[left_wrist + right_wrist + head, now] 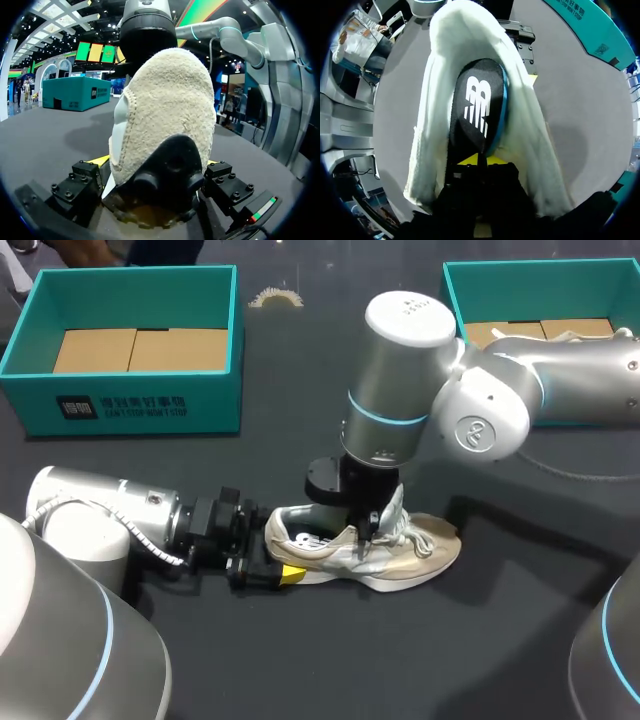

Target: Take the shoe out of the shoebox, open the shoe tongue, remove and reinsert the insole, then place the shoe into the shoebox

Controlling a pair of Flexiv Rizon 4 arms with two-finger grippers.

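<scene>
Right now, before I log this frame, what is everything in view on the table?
shoe: one, cream and white, on its sole mid-table, outside both boxes
insole: one, black with a teal edge, in the shoe's opening
shoeboxes: two, teal, open, one far left, one far right
cardboard: tan, lining the box bottoms
pale scrap: one, beige, on the table between the boxes
table: one, dark grey
left gripper: one, yellow-tipped, shut on the shoe's heel
right gripper: one, yellow-tipped, down in the shoe, shut on the insole
</scene>
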